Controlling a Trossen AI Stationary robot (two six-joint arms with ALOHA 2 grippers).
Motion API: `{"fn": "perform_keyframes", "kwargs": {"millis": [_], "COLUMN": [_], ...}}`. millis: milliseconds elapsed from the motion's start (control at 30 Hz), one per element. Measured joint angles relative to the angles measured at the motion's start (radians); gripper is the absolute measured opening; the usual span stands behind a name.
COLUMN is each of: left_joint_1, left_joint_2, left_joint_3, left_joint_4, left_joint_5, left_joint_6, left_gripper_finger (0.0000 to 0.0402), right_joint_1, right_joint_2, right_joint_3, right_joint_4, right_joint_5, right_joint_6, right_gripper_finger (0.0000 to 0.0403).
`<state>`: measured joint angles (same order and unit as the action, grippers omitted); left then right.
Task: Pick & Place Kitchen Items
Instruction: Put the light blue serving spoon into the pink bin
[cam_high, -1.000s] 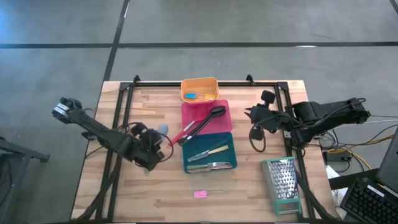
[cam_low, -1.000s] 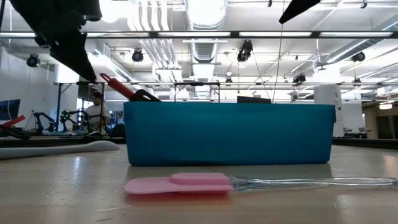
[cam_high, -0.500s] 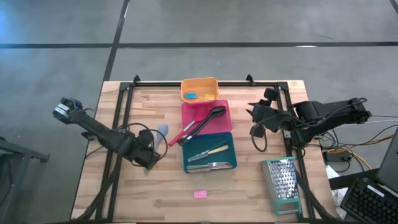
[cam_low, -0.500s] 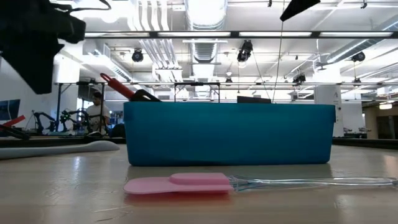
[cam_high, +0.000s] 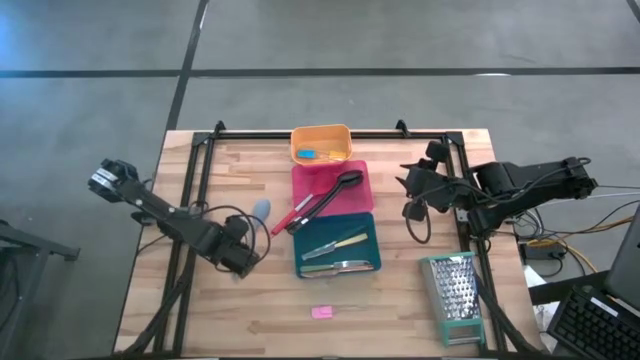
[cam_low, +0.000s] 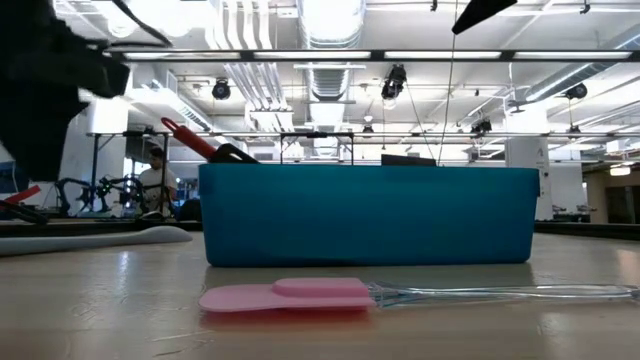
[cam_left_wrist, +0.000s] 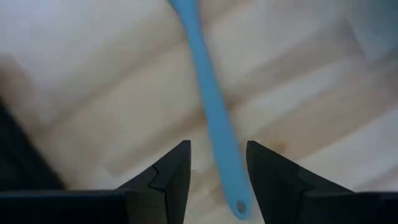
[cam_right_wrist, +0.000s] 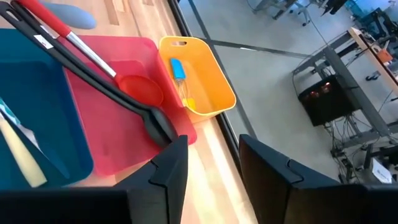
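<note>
Fingers of the left gripper (cam_left_wrist: 216, 171) stand apart over a blue spatula (cam_left_wrist: 211, 112) on the tabletop (cam_high: 200, 310). Right gripper (cam_right_wrist: 211, 163) hovers beside the pink tray (cam_right_wrist: 118, 134), fingers parted and empty.

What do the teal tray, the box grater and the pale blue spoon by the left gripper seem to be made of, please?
Teal tray: probably plastic, with smooth, evenly coloured, matte walls.
Box grater: looks like metal, silvery with a perforated face, apparently set in a greenish base.
Pale blue spoon: likely silicone or soft plastic, with a uniform matte colour, rounded edges and no shine; the pictures cannot settle which.
</note>
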<state>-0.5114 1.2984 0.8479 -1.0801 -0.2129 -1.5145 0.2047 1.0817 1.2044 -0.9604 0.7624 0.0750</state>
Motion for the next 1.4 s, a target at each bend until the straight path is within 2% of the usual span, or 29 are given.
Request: {"fn": "perform_keyframes", "kwargs": {"millis": [200,467,700,1000,1233,1400], "left_joint_1": [-0.014,-0.033,-0.051,-0.053,-0.054,-0.054], "left_joint_2": [0.001,0.001,0.004,0.067,0.045,0.046], "left_joint_3": [-0.085,-0.159,-0.211,-0.205,-0.114,-0.074], "left_joint_4": [0.201,0.265,0.411,0.396,0.39,0.324], "left_joint_5": [0.092,0.111,0.111,0.126,0.111,0.102], "left_joint_6": [-0.001,-0.094,-0.118,-0.12,-0.006,-0.002], "left_gripper_finger": [0.0158,0.0158,0.0158,0.0158,0.0158,0.0158], "right_joint_1": [0.0,0.0,0.0,0.0,0.0,0.0], "right_joint_2": [0.0,-0.001,-0.001,-0.001,-0.001,-0.002], "right_joint_3": [-0.001,-0.011,-0.019,-0.034,-0.034,-0.034], "right_joint_4": [-0.001,0.0,0.0,0.001,0.001,0.001], "right_joint_5": [0.0,-0.003,-0.003,-0.003,-0.003,-0.003], "right_joint_6": [0.002,0.004,0.004,0.003,0.001,0.0], "right_gripper_finger": [0.0148,0.0156,0.0153,0.0121,0.01,0.0087]}}
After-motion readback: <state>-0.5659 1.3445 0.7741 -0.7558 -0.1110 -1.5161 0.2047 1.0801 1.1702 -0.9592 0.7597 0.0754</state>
